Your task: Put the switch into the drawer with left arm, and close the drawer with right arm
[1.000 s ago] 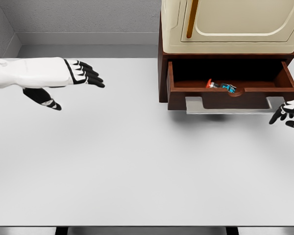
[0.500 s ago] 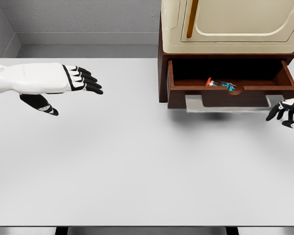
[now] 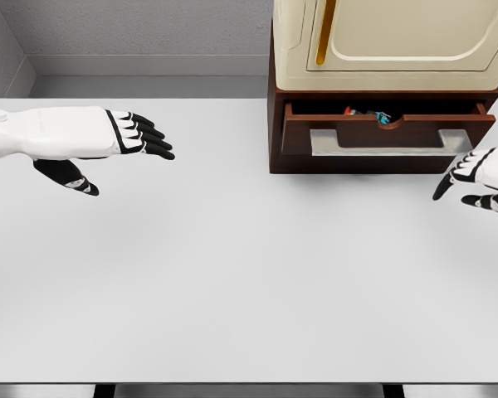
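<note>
The switch (image 3: 367, 114) is seen inside the drawer (image 3: 388, 133), which is left only slightly open beneath the cream cabinet (image 3: 394, 43). The left hand (image 3: 108, 141) is held over the table (image 3: 232, 265) well to the left, its fingers extended and nothing grasped. The right hand (image 3: 479, 178) is held near the drawer's right front corner, fingers loosely spread and empty.

One head camera looks steeply down on the white table (image 3: 232, 274) from the robot's side (cabinet (image 3: 382, 50) at far right)
</note>
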{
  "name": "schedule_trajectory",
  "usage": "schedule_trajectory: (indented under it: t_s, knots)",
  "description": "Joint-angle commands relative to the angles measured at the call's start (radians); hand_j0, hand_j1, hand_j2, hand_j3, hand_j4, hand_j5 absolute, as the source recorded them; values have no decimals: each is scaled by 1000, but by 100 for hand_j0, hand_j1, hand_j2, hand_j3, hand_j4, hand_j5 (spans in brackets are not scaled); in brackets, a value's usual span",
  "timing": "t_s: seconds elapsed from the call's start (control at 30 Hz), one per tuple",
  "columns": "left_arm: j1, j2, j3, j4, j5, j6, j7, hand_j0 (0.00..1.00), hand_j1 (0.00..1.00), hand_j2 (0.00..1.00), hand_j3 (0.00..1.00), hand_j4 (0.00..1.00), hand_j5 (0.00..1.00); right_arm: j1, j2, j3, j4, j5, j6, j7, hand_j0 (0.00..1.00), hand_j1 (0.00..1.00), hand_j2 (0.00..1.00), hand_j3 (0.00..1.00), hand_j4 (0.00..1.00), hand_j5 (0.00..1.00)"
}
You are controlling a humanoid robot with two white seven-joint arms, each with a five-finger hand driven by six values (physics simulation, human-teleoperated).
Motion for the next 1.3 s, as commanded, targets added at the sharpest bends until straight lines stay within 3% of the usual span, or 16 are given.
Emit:
schedule_trajectory:
  t_s: [0.0,0.17,0.4,0.5,0.73,0.83,1.03,1.07,1.1,1.17,1.2,1.23,1.27]
  knots:
    - [0,1,0,0,6,3,0,100,100,100,100,100,100,-3,1,49,1,-3,2,0,58,58,58,58,58,58]
    - [0,1,0,0,7,3,0,100,100,100,100,100,100,-114,23,149,47,-1,2,0,58,58,58,58,58,58]
    - [0,1,0,-2,7,3,0,100,100,100,100,100,100,-167,40,180,94,8,2,0,58,58,58,58,58,58]
    - [0,1,0,-2,7,3,0,100,100,100,100,100,100,-233,55,247,131,9,2,0,58,58,58,58,58,58]
    - [0,1,0,-2,7,3,0,100,100,100,100,100,100,-288,78,296,180,17,2,0,58,58,58,58,58,58]
    - [0,1,0,-2,7,3,0,100,100,100,100,100,100,-350,92,345,229,17,2,0,58,58,58,58,58,58]
    - [0,1,0,-2,7,3,0,100,100,100,100,100,100,-347,83,350,232,22,2,0,58,58,58,58,58,58]
    - [0,1,0,-2,7,3,0,100,100,100,100,100,100,-333,43,341,232,18,2,0,58,58,58,58,58,58]
    - [0,1,0,-3,7,3,0,100,100,100,100,100,100,-315,27,339,229,17,2,0,58,58,58,58,58,58]
    - [0,-4,0,-15,7,3,0,100,100,100,100,100,100,-264,21,342,99,23,2,0,58,58,58,58,58,58]
    - [3,-2,-10,-15,7,3,0,100,100,100,100,100,100,-226,-2,341,-16,66,2,0,67,67,67,67,67,67]
    - [6,-5,-21,-15,7,3,0,100,100,100,100,100,100,-198,-3,341,-73,89,2,0,100,100,100,100,100,100]
    - [8,-2,-23,-14,7,3,0,100,100,100,100,100,100,-193,-5,341,-71,89,2,0,100,100,100,100,100,100]
